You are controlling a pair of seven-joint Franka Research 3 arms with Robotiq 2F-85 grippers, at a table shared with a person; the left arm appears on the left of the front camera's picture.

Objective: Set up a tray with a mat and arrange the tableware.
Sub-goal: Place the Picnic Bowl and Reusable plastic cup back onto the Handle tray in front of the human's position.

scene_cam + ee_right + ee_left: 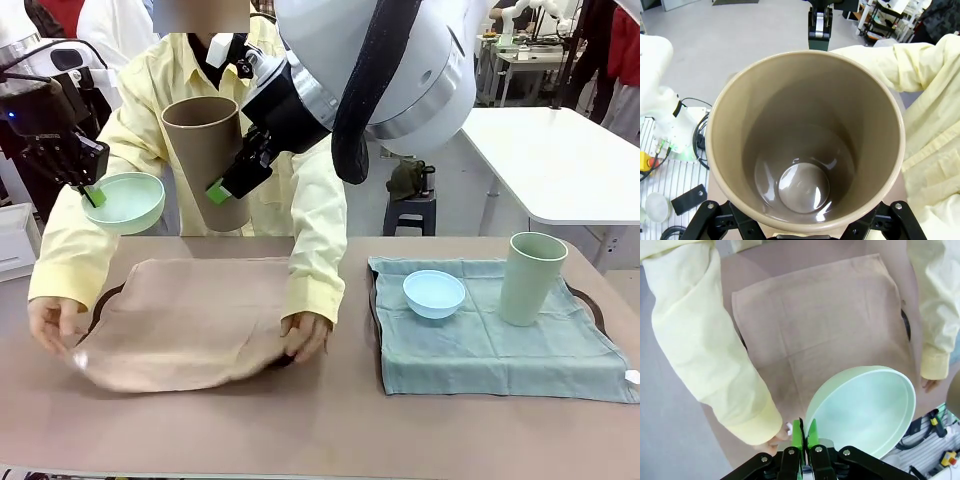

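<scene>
I see the mint green bowl (124, 202) held up off the table, tilted, pinched at its rim. The brown tumbler (208, 160) hangs tilted, also lifted. The light blue bowl (434, 293) and pale green tumbler (531, 277) stand on the blue-green mat (480, 350). The beige mat (190, 320) lies rumpled over the left tray (106, 300).

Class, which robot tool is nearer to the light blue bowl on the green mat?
Right. The right tool, holding the brown tumbler, hangs up-left of the light blue bowl; the left tool, pinching the mint bowl, is farther left.
</scene>
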